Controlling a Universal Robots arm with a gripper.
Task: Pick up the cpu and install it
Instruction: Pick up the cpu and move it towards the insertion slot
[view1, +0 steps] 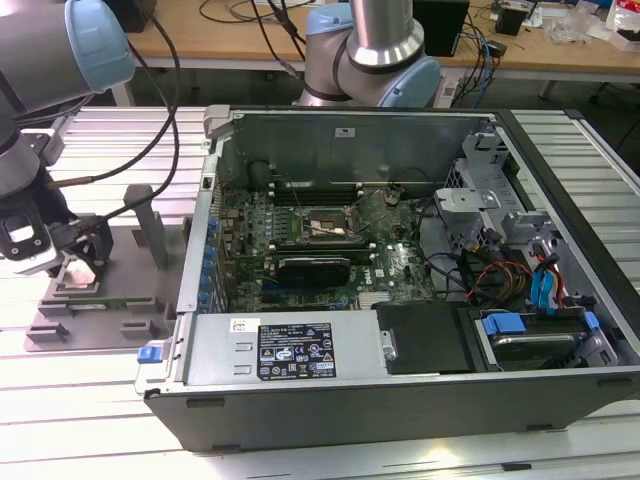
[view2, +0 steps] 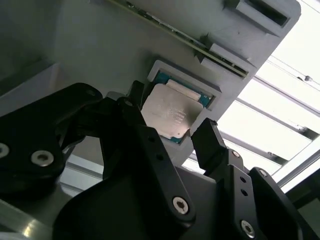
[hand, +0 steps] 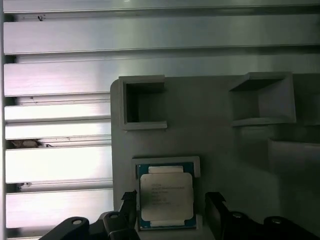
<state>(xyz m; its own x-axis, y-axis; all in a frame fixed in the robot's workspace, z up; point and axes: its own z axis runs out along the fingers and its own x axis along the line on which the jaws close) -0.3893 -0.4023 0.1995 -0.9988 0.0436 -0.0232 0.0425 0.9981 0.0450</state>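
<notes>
The cpu (hand: 166, 196) is a flat square chip with a silver top and a greenish rim. It lies in a shallow recess of the grey plastic fixture (hand: 220, 150). My gripper (hand: 172, 210) hangs just above it, open, with one black finger on each side of the chip and a small gap on at least one side. The second wrist view shows the cpu (view2: 167, 116) between the fingertips (view2: 207, 145) the same way. In the exterior view the gripper (view1: 75, 262) is at the exterior view's left, over the cpu (view1: 78, 279). The black socket frame (view1: 318, 226) sits on the motherboard inside the open computer case.
The open computer case (view1: 300, 350) takes up the middle and the exterior view's right, with tall metal walls, cables and drive bays. The grey fixture (view1: 100, 305) has upright posts (view1: 150, 225) near the gripper. The table top is ribbed aluminium (hand: 55, 100). A second arm's base (view1: 370, 60) stands behind the case.
</notes>
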